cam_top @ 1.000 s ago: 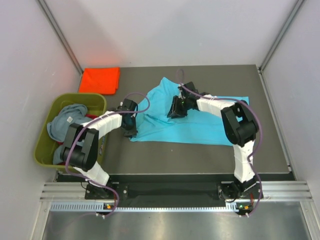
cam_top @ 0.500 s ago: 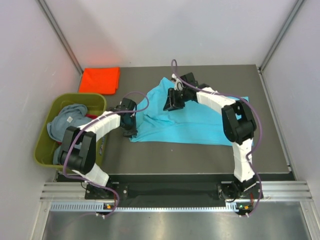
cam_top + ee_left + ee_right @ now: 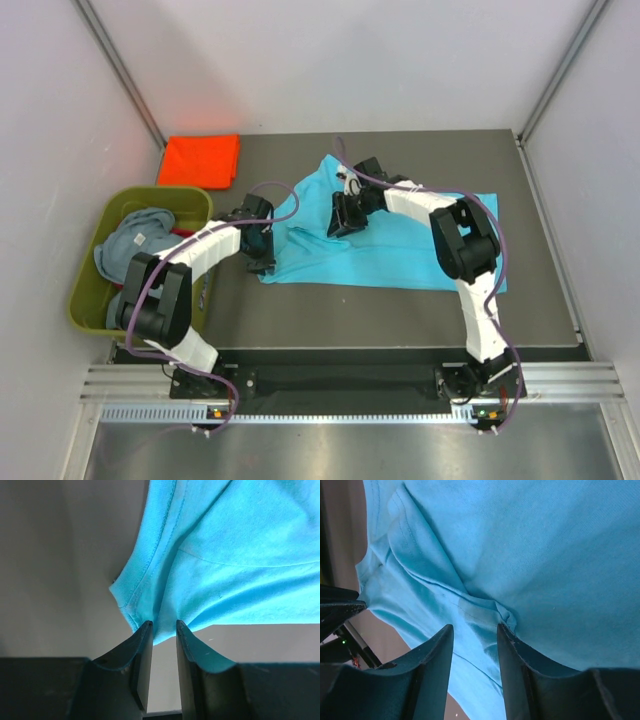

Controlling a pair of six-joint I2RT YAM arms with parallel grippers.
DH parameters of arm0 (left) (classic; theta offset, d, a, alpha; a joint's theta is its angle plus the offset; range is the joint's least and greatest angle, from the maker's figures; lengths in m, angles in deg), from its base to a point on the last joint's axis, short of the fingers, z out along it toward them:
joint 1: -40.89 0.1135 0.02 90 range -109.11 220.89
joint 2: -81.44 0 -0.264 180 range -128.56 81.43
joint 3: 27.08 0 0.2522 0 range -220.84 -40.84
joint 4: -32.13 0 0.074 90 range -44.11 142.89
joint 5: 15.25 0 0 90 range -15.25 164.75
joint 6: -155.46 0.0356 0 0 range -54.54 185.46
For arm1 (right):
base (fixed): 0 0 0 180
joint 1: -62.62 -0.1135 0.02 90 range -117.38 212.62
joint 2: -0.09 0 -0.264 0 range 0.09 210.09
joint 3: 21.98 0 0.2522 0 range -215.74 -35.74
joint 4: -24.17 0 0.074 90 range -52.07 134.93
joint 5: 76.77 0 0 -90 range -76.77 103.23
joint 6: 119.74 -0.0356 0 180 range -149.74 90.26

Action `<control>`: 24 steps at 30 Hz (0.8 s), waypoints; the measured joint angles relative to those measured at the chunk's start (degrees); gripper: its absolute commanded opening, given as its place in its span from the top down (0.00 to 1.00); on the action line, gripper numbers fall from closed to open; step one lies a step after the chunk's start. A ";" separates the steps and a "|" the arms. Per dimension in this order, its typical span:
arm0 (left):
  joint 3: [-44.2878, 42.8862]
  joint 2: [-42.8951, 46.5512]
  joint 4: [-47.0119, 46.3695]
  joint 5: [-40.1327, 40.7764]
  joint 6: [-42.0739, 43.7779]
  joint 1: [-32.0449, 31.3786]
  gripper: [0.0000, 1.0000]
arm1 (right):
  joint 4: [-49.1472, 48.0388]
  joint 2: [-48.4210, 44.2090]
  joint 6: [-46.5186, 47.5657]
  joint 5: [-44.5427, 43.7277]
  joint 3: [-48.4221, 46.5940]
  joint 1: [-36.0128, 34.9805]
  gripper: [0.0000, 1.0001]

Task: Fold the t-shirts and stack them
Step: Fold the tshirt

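At the tips of the left gripper (image 3: 164, 629) we see the hem corner of the turquoise t-shirt (image 3: 400, 245), tucked into the narrow gap between the two fingers. The jaws stand close together with only a slim slot between them. Creases in the cloth run towards the tips, but the fingers are still part open and do not pinch the shirt's edge. The left arm rises from its base and bends at the elbow. Its forearm lies low and reaches rightwards to the shirt's left border.

The right arm stretches forward from its base, then its forearm folds leftwards over the shirt, so the right gripper (image 3: 474, 632) points down onto the cloth. Its jaws are part-way apart, wider than the left pair. A small pucker of fabric sits between them, close against the inner face of one finger, and a raised ridge trails away from it. We cannot tell whether that pucker is squeezed or merely lies between the fingers.

The shirt lies spread on the dark table (image 3: 400, 310), mostly flat to the right of the right gripper. Beyond that gripper the far-left part is rumpled and drawn up into a point.

Far beyond the left gripper and to its left, an orange-red t-shirt (image 3: 200, 160) lies folded flat. Directly to its left an olive tub (image 3: 85, 300) holds a crumpled grey-blue t-shirt (image 3: 130, 245)
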 measured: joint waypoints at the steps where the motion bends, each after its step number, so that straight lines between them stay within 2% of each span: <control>1: 0.00 0.00 0.09 0.02 0.07 0.00 0.69 | 0.00 -0.02 0.07 -0.24 0.00 -0.02 0.58; 11: -3.91 0.00 2.75 0.17 1.27 0.00 0.69 | 0.57 -0.66 0.28 -3.17 0.00 0.09 0.58; 24: -5.79 -0.37 3.39 0.07 1.36 0.00 0.69 | 1.68 -0.66 1.20 -3.89 -0.20 1.57 0.63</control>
